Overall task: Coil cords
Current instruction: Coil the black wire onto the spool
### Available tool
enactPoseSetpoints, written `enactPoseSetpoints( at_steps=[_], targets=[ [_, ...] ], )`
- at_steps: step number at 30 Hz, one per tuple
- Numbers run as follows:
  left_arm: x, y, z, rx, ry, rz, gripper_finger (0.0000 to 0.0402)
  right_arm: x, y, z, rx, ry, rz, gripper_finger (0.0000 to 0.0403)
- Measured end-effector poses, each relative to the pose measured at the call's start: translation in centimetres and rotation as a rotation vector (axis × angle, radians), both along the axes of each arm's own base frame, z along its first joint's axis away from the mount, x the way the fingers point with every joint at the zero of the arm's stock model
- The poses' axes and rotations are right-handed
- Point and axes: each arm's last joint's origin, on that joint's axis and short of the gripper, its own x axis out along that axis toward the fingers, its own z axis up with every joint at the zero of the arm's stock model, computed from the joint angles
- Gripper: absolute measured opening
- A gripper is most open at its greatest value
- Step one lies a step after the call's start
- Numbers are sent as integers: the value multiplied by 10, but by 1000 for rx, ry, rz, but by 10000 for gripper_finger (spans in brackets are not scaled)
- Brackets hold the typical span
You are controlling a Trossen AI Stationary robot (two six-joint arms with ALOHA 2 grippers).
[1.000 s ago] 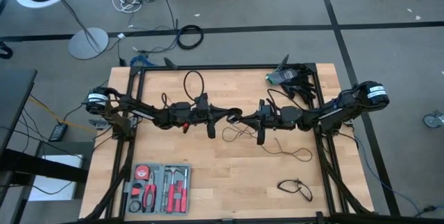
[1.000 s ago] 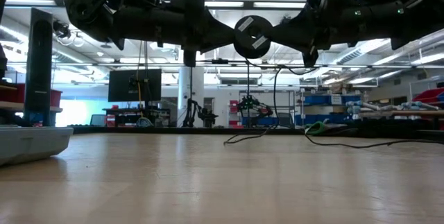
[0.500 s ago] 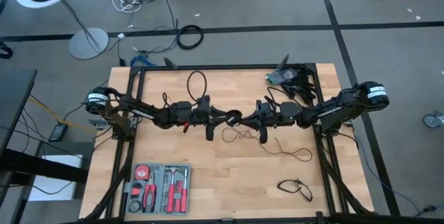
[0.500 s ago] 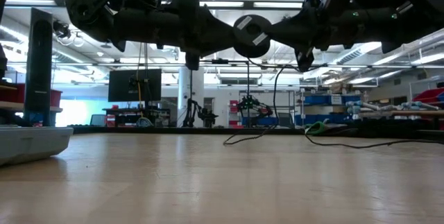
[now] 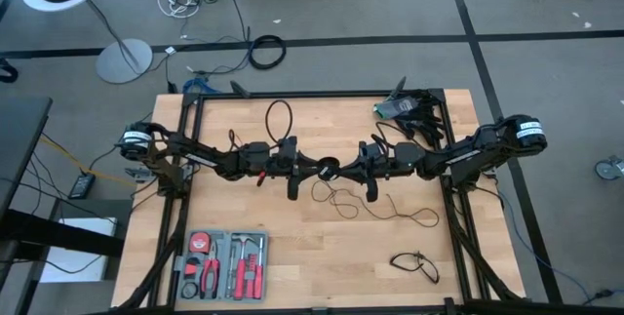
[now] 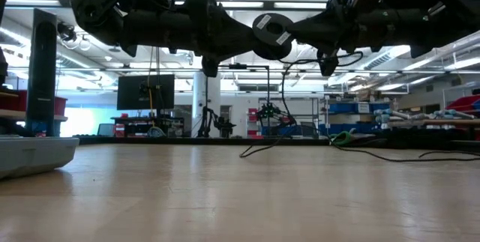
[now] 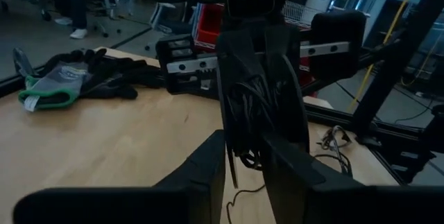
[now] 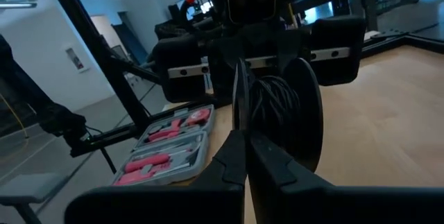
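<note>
The long black cord's round disc (image 5: 328, 169), with a pale centre, hangs high over the table's middle between my two grippers and also shows in the low view (image 6: 271, 36). Black cord is wound on it (image 7: 253, 106). The rest of the cord drops (image 6: 281, 100) to the table and lies there in loose loops (image 5: 341, 201), ending at the right (image 5: 426, 218). My left gripper (image 5: 314, 169) comes from the left and my right gripper (image 5: 343, 171) from the right. Only the right one is shut at the disc. The short cord (image 5: 415, 262) lies looped near the front right. My left gripper (image 7: 244, 175) has the wound cord at the disc (image 7: 244, 144) between its two fingers, coming level from the table's left. The disc is held clear of the table. My right gripper (image 8: 248, 161) is shut on a thin dark edge (image 8: 238, 109) beside the windings, coming level from the table's right. I cannot tell whether that edge is cord or disc rim.
An open tool case (image 5: 224, 264) with red-handled tools lies at the front left. Dark gloves with a green cuff (image 5: 408, 108) lie at the far right corner. A black frame (image 5: 312, 94) runs along the table's edges. My left arm's own cable loops above it (image 5: 278, 118).
My left gripper, with the disc, has shifted slightly toward the table's near edge. The hanging cord already bowed toward my right gripper. It still bows over toward my right gripper before dropping, and its loops on the table have shifted.
</note>
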Motion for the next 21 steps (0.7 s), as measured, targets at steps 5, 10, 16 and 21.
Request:
enactPoseSetpoints(
  at_steps=[5, 10, 16, 21],
  targets=[
    [0, 0, -1, 7, 7, -18, 20, 0, 0, 0, 0, -4, -5, 4],
    [0, -1, -1, 8, 7, -30, 4, 0, -1, 3, -11, -34, -24, 25],
    [0, 5, 0, -3, 4, -7, 1, 0, -1, 3, 4, -29, -40, 59],
    [0, 7, 0, -21, 3, 20, 1, 0, -1, 3, 5, -27, -43, 98]
  ],
)
